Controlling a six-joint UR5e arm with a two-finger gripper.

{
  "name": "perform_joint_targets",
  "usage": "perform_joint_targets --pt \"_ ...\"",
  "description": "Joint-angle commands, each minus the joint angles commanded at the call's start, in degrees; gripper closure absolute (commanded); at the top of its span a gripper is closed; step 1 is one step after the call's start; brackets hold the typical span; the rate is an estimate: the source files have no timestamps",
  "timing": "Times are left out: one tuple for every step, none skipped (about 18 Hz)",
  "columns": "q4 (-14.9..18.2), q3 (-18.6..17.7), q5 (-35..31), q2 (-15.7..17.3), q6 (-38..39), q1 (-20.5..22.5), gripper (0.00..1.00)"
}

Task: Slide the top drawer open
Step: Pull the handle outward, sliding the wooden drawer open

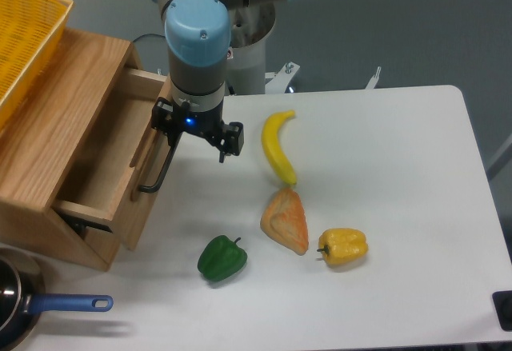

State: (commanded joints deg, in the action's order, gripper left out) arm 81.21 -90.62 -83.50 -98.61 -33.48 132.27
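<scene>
A wooden cabinet (48, 151) sits at the left edge of a white table (384, 207), with a yellow mesh basket (20, 39) on top of it. The top drawer (120, 175) stands partly pulled out toward the table's middle, its shallow inside showing and its black bar handle (160, 171) running along the front panel. The gripper (196, 131) hangs at the far, upper end of that handle, right against the drawer front. The fingers are wide apart, not clamped on the bar.

To do this step well, pull in a straight line away from the cabinet, level with the table, so the drawer runs true and does not jam. Because the gripper sits near one end of the handle, not its middle, the drawer may twist; go slowly and watch the gap on both sides. Mind the banana (278, 147) lying just beyond the gripper, in the pull's path. A green pepper (222, 259), a wedge of bread (286, 219) and a yellow pepper (344, 247) lie nearer the front, clear of the drawer for now. Stop before the box leaves the cabinet.
</scene>
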Motion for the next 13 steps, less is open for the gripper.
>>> perform_joint_targets --pt "0.0 0.0 -0.2 0.0 -0.1 0.3 0.0" --pt "-0.1 0.3 -0.6 -0.1 -0.1 0.4 0.0" --pt "-0.2 0.5 -0.8 -0.2 -0.1 0.5 0.0" --pt "-0.3 0.8 -0.8 -0.6 -0.1 0.8 0.0" --pt "-0.4 1.1 -0.8 -0.7 -0.1 0.9 0.0" --pt "-0.4 1.2 -0.8 -0.7 -0.1 1.4 0.0" --pt "-0.3 1.3 -0.8 -0.7 -0.2 1.9 0.0" --pt "-0.3 1.3 -0.8 -0.7 -0.7 2.1 0.0" --pt "-0.3 1.3 -0.8 -0.7 -1.1 2.4 0.0" --pt "-0.3 1.3 -0.8 -0.7 -1.1 2.7 0.0" --pt "-0.3 1.4 -0.9 -0.7 -1.1 2.9 0.0" --pt "-0.3 1.4 -1.1 -0.7 -1.1 3.1 0.0" --pt "-0.3 1.4 -1.7 -0.7 -1.1 3.5 0.0"
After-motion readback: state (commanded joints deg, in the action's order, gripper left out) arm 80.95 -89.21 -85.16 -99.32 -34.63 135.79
